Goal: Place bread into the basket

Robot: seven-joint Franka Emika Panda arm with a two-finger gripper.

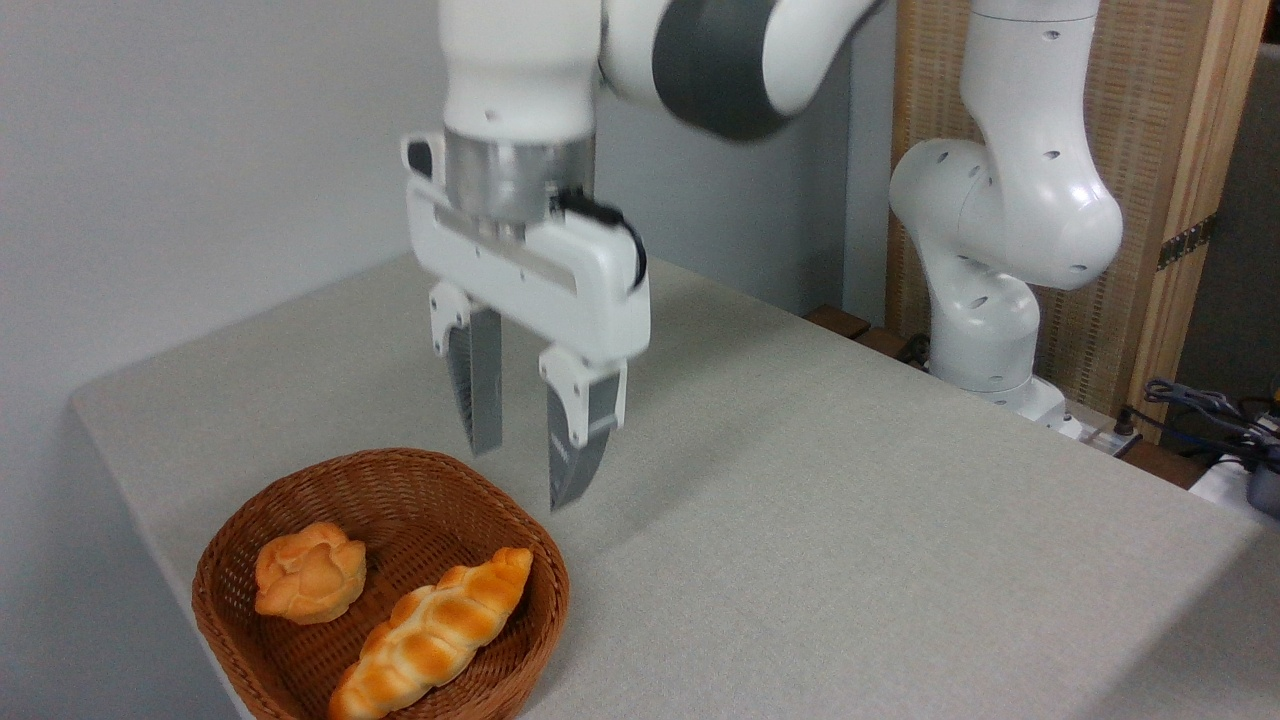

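Observation:
The long braided golden bread (pixel 432 633) lies inside the round brown wicker basket (pixel 545 560), slanting from the basket's right rim down toward its front edge. My gripper (pixel 525 475) hangs in the air above the basket's far right rim, pointing down. Its two fingers stand apart and hold nothing. It is well clear of the bread.
A small round knot-shaped bun (pixel 308 572) sits in the basket's left half. The basket stands near the table's (pixel 800 520) front left corner. The arm's white base (pixel 990 330) rises at the back right, with cables (pixel 1215 415) beside it.

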